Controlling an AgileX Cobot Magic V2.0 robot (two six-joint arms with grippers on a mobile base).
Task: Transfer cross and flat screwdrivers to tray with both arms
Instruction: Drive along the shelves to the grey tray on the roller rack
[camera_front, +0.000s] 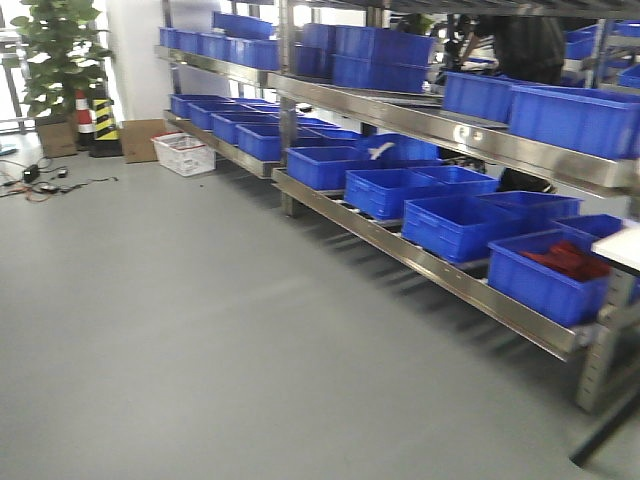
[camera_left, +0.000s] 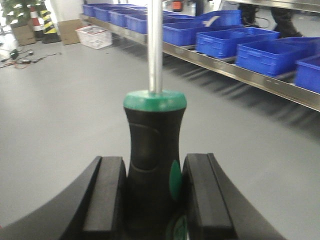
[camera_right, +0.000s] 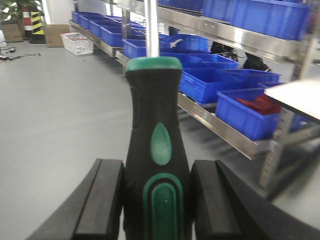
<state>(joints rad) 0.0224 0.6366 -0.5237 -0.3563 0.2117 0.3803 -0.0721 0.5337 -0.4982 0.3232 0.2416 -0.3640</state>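
**Two screwdrivers, one clamped in each gripper**

Two arms are each holding a tool above the grey floor.

The left gripper is squeezing the left-hand screwdriver by the lower part of its black handle. Its black fingers are standing only as far apart as the handle is wide, and both pads are pressing against the rubber. The green collar is sitting above the jaws, and the bright metal shaft is running straight up and out of the top of the left wrist view, so the tip is not showing.

The right gripper is clamping the right-hand screwdriver in the same way. Its fingers are closing on both sides of the handle's thick base, with the green oval inlay facing the camera. This shaft is also leaving the picture at the top, so I cannot tell which tool is the cross one and which is the flat one.

Behind both tools, rows of blue bins are sitting on steel shelving. A white basket and a potted plant are standing at the far end.
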